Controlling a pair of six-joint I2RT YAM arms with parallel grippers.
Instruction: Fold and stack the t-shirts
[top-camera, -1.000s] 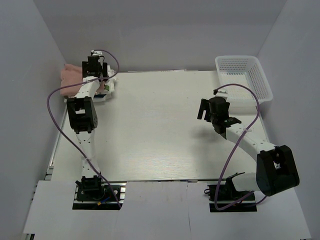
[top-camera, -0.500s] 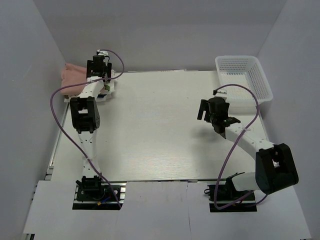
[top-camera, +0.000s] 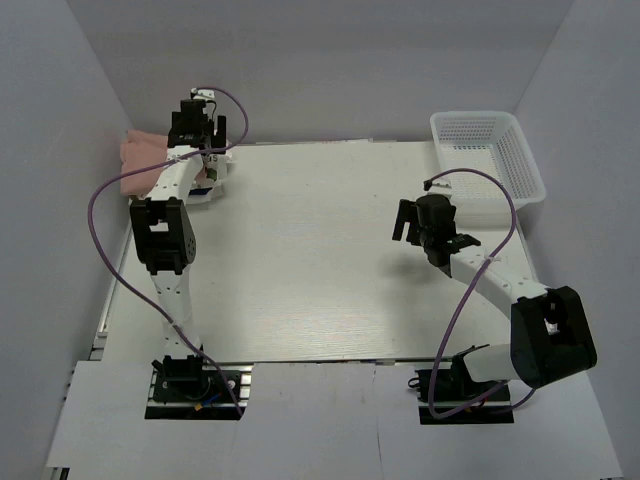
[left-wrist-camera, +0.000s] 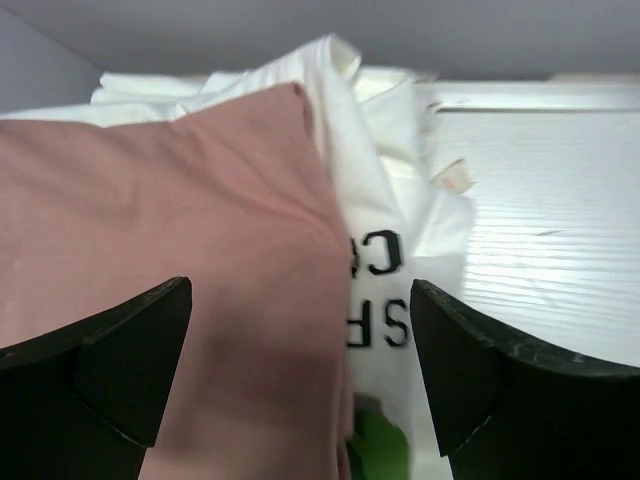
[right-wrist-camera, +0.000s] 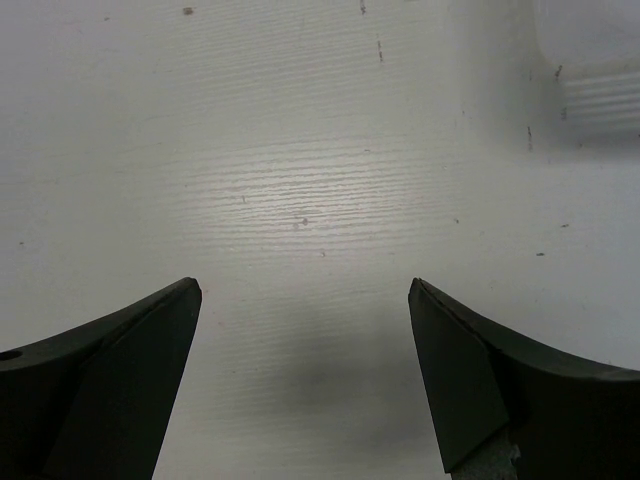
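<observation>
The dusty-pink t-shirt (top-camera: 138, 155) lies folded on top of the white t-shirt (top-camera: 212, 182) at the table's far left corner. In the left wrist view the pink shirt (left-wrist-camera: 150, 220) fills the left side and the white shirt (left-wrist-camera: 385, 200) with dark lettering shows to its right. My left gripper (top-camera: 200, 135) hovers open and empty just above the stack; its jaws (left-wrist-camera: 300, 370) stand wide apart. My right gripper (top-camera: 412, 222) is open and empty over bare table at the middle right (right-wrist-camera: 305, 370).
A white plastic mesh basket (top-camera: 488, 160) stands at the far right corner, partly in the right wrist view (right-wrist-camera: 590, 60). Grey walls close in the table on the left, back and right. Purple cables loop off both arms.
My left gripper has lifted off the shirt stack and moved slightly back and up. The right arm has barely moved.
</observation>
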